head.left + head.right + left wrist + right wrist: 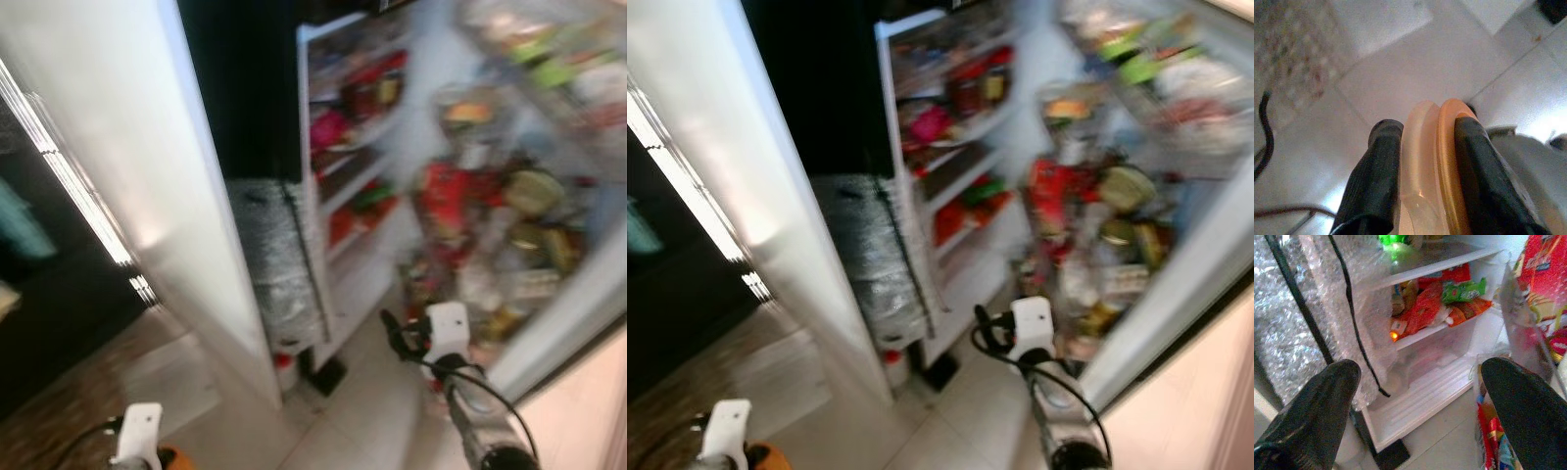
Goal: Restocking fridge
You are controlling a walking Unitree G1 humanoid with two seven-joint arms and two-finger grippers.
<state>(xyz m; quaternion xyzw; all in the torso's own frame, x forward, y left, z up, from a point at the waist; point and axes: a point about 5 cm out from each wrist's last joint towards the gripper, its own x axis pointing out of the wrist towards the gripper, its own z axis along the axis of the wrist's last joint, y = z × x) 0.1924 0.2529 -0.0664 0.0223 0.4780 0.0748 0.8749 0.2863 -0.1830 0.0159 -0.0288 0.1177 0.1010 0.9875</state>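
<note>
The head views are blurred. The fridge [355,147] stands open, its shelves packed with red, green and orange packets [1436,301]. Its right door [509,206] swings wide with several jars and packets in its racks. My right gripper [394,333] hangs low before the bottom shelves, and in the right wrist view it [1420,369] is open with nothing between the fingers. My left gripper [137,441] sits low at the left over the floor. It [1427,128] is shut on a round orange and translucent container [1447,147], held by its edge.
A white door panel [127,157] stands open at the left. A bubble-wrapped side [279,255] with a black cable [1349,308] flanks the shelves. Pale floor tiles [358,411] lie before the fridge, with a patterned mat [59,411] at the left.
</note>
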